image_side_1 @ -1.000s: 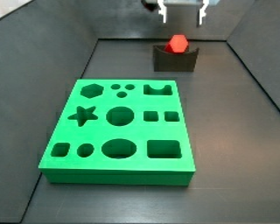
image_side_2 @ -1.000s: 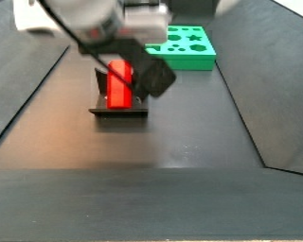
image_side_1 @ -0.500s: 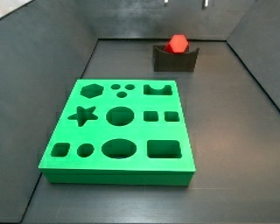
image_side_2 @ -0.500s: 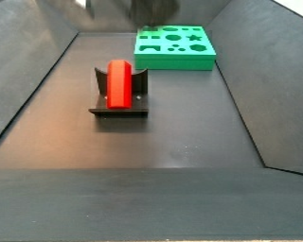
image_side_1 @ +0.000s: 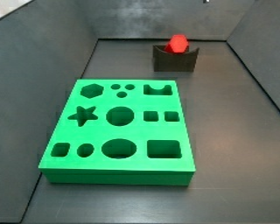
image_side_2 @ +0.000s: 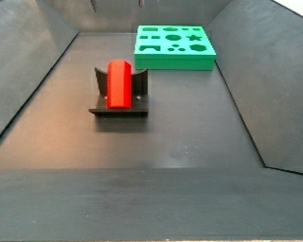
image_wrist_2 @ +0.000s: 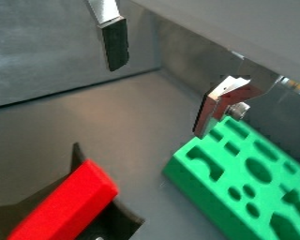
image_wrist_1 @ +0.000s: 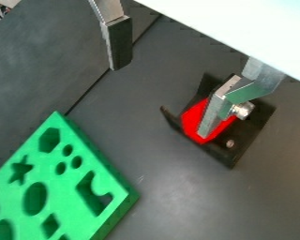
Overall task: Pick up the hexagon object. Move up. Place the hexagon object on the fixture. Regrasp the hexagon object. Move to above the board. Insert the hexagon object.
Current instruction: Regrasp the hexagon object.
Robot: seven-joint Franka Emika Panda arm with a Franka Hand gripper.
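Plainly, the hexagon object point(image_side_2: 120, 83) lies in the notch of the fixture point(image_side_2: 118, 110), a bright red bar resting lengthwise across the dark block; in a side view its hexagonal end point(image_side_1: 178, 42) shows above the fixture point(image_side_1: 175, 59), which stands on the dark floor near the far wall; nothing touches the bar in either side view.

The tool point(image_wrist_1: 172, 66) is high above the floor and appears clearly only in the wrist views; its two silver fingers, one point(image_wrist_1: 112, 33) and the other point(image_wrist_1: 228, 101), stand wide apart with nothing between them; in a wrist view the far finger point(image_wrist_2: 221, 101) and the near one point(image_wrist_2: 112, 37) likewise hang spread and empty, clear of every piece. Each side view shows just a tip of the tool at the top edge.

The board point(image_side_1: 122, 130), a bright green slab with star, hexagon, round, square and oval holes, lies flat on the floor, well apart from the fixture; in a side view it sits beyond the fixture, toward the back point(image_side_2: 174, 46); in both wrist views a part of it shows below the fingers point(image_wrist_1: 52, 183) point(image_wrist_2: 246, 173), with the red bar point(image_wrist_1: 194, 122) point(image_wrist_2: 67, 199) off to one side of it, seated in the fixture point(image_wrist_1: 243, 141).
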